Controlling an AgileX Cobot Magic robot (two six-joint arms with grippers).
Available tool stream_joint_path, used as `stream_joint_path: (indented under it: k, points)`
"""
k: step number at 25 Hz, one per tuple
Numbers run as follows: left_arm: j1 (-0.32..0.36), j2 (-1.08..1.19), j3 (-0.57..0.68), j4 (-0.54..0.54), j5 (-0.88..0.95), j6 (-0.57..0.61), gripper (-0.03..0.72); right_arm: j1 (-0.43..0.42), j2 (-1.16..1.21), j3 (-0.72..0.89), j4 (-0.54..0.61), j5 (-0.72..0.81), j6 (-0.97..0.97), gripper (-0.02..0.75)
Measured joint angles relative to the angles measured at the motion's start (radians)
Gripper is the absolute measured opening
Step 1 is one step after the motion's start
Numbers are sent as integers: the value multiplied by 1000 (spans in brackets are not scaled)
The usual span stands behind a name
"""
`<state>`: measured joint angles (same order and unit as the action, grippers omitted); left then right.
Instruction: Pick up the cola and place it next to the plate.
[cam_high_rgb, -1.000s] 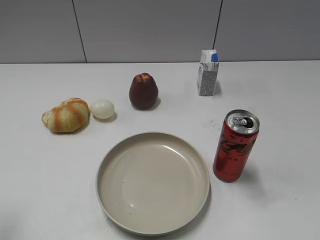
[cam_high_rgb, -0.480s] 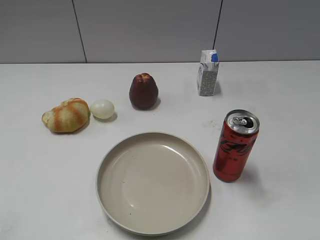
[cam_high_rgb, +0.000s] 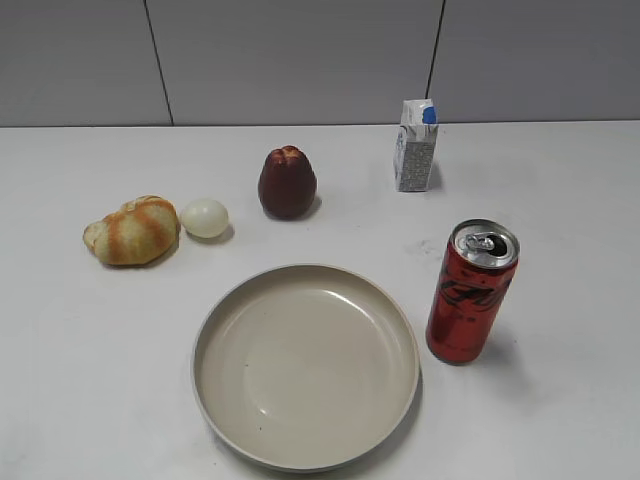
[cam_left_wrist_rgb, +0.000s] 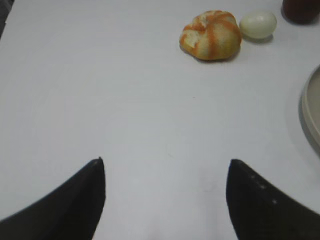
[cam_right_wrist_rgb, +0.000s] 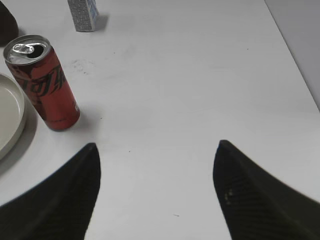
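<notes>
The cola (cam_high_rgb: 470, 292), a tall slim red can with black script and a silver top, stands upright on the white table just right of the plate (cam_high_rgb: 230, 310), a large shallow beige dish. The can also shows in the right wrist view (cam_right_wrist_rgb: 44, 82), with the plate's rim (cam_right_wrist_rgb: 15, 117) at its left. My right gripper (cam_right_wrist_rgb: 157, 146) is open and empty, over bare table to the right of the can. My left gripper (cam_left_wrist_rgb: 165, 161) is open and empty over bare table; the plate's edge (cam_left_wrist_rgb: 309, 112) is at its right. Neither gripper shows in the exterior view.
A bread roll (cam_high_rgb: 132, 231), a white egg (cam_high_rgb: 205, 217) and a dark red fruit (cam_high_rgb: 287, 183) lie behind the plate. A small white milk carton (cam_high_rgb: 415, 146) stands at the back. A grey wall runs behind the table.
</notes>
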<state>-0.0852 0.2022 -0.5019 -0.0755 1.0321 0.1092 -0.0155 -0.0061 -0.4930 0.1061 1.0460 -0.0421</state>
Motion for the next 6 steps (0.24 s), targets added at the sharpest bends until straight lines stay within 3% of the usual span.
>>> stream_joint_path:
  k: [6]
  points:
    - [66,-177,0,0,0,0,545,0,0,0,0,0,0,533]
